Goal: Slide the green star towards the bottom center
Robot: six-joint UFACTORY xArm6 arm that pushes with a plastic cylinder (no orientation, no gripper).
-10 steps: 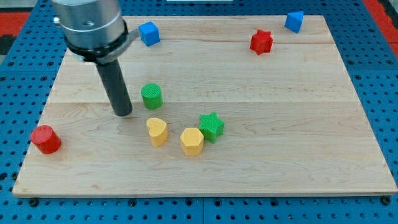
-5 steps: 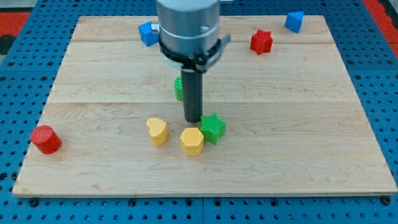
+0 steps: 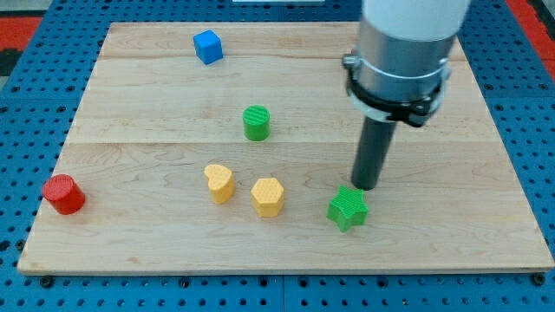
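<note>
The green star [image 3: 348, 209] lies on the wooden board [image 3: 156, 243] right of centre, near the view's bottom. My tip [image 3: 366, 185] stands just above and slightly right of the star, touching or nearly touching its upper edge. The rod rises from there to the grey arm body at the view's top right, which hides the red star and a blue block there.
A yellow hexagon [image 3: 268, 197] and a yellow heart [image 3: 218, 183] lie left of the star. A green cylinder [image 3: 256, 123] stands above them. A blue cube [image 3: 207, 46] is at the top left, a red cylinder [image 3: 63, 194] at the left edge.
My tip swept from the left across to the right. The green cylinder was shifted right and the green star slid right and down, away from the yellow hexagon.
</note>
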